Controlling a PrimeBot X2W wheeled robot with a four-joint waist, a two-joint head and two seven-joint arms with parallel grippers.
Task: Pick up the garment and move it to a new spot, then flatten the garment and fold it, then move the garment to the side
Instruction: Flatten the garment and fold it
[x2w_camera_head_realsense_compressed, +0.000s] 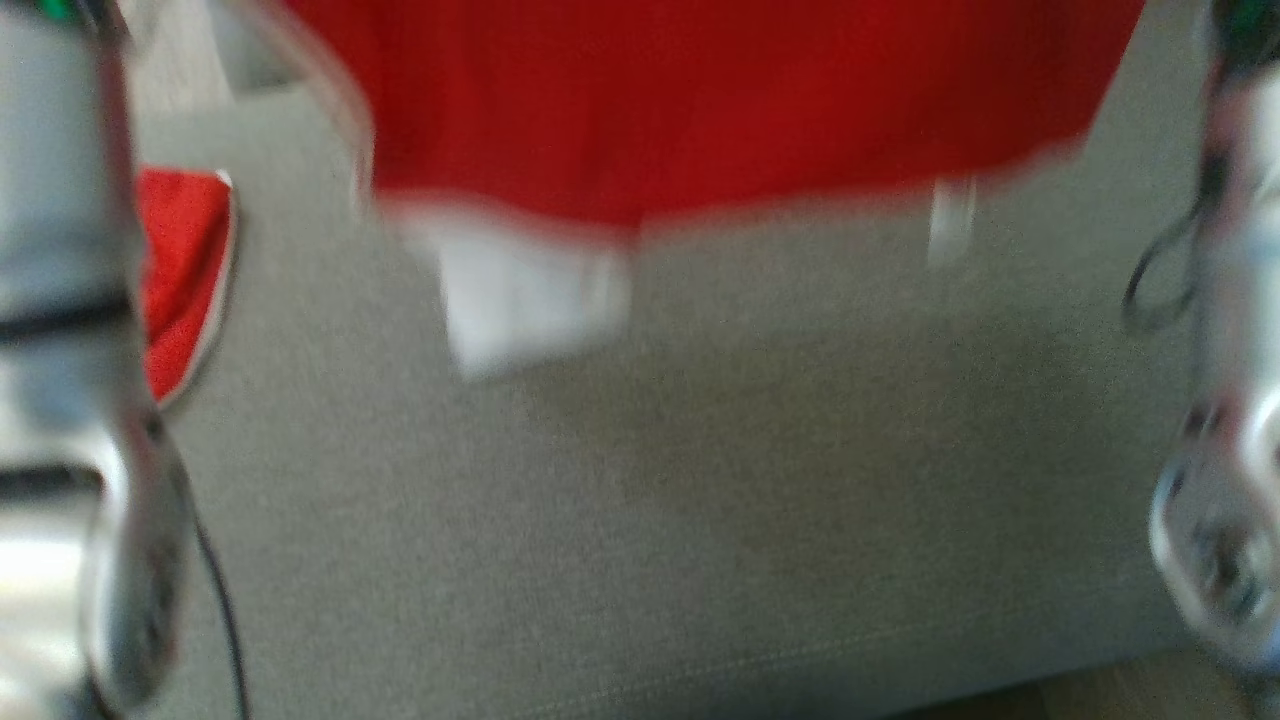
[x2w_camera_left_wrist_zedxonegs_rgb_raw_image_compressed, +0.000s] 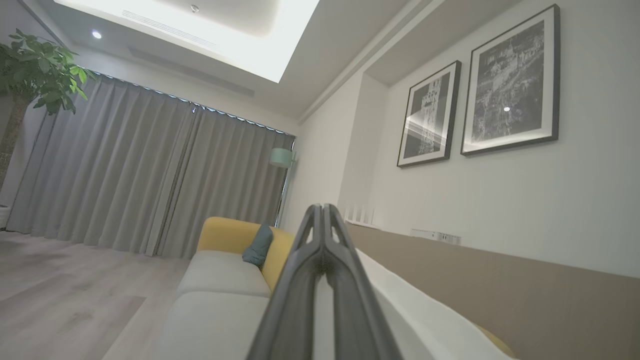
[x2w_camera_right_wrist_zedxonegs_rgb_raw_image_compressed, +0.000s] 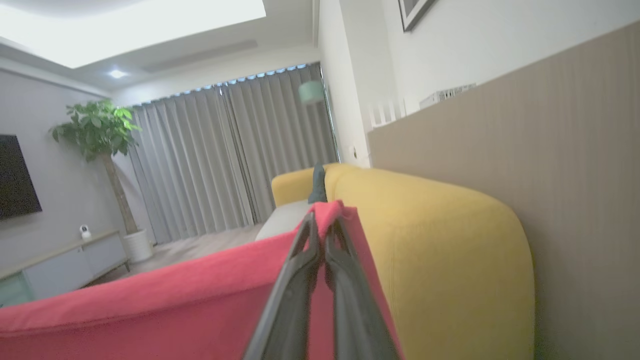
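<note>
The garment (x2w_camera_head_realsense_compressed: 700, 100) is red with white parts and hangs blurred across the top of the head view, above the grey sofa seat (x2w_camera_head_realsense_compressed: 700, 500). A white flap (x2w_camera_head_realsense_compressed: 530, 300) dangles from its lower edge. A red piece with white trim (x2w_camera_head_realsense_compressed: 185, 280) shows by my left forearm (x2w_camera_head_realsense_compressed: 60, 300). My right forearm (x2w_camera_head_realsense_compressed: 1230, 400) is at the right edge. In the left wrist view my left gripper (x2w_camera_left_wrist_zedxonegs_rgb_raw_image_compressed: 322, 207) is shut, with white fabric (x2w_camera_left_wrist_zedxonegs_rgb_raw_image_compressed: 410, 310) running out from between its fingers. My right gripper (x2w_camera_right_wrist_zedxonegs_rgb_raw_image_compressed: 322, 220) is shut on a red edge of the garment (x2w_camera_right_wrist_zedxonegs_rgb_raw_image_compressed: 150, 300), which stretches away to the left.
The yellow sofa back (x2w_camera_right_wrist_zedxonegs_rgb_raw_image_compressed: 440, 250) stands against a brown wall panel (x2w_camera_right_wrist_zedxonegs_rgb_raw_image_compressed: 550, 150). A teal cushion (x2w_camera_left_wrist_zedxonegs_rgb_raw_image_compressed: 257, 245) lies at the sofa's far end. Wood floor (x2w_camera_left_wrist_zedxonegs_rgb_raw_image_compressed: 60, 300), grey curtains (x2w_camera_left_wrist_zedxonegs_rgb_raw_image_compressed: 125, 175), a potted plant (x2w_camera_right_wrist_zedxonegs_rgb_raw_image_compressed: 100, 130) and a low cabinet (x2w_camera_right_wrist_zedxonegs_rgb_raw_image_compressed: 60, 265) lie beyond.
</note>
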